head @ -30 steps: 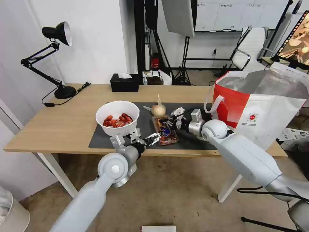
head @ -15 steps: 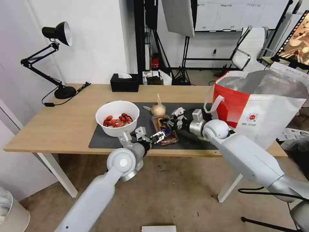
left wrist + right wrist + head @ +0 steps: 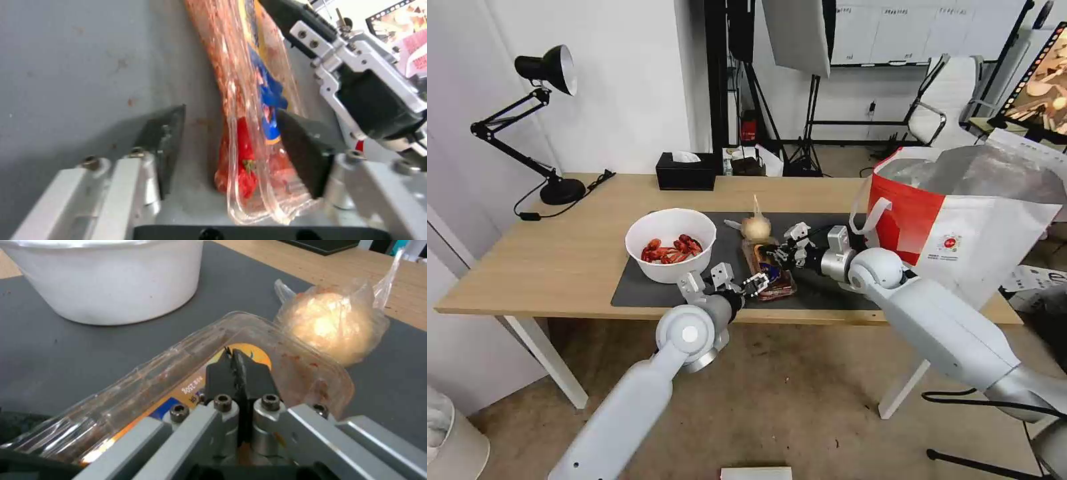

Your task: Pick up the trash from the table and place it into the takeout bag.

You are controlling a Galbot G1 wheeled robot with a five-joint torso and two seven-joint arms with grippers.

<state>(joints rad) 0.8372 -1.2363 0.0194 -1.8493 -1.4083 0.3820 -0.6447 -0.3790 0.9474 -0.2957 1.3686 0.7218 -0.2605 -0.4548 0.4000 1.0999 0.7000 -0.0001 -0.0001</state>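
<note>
Left gripper [image 3: 752,285] is sliding in, jaws half open, now straddling the near end of the tray [image 3: 768,271] on the mat [image 3: 647,288]. Right gripper [image 3: 778,254] is pinching the tray's far edge. A handover to the left gripper looks imminent; bag [image 3: 960,220] is waiting beyond.

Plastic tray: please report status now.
Right gripper shut on the clear tray. Left gripper open, straddling its near end. Tray on the mat, not lifted. Tan bundle close beside.
</note>
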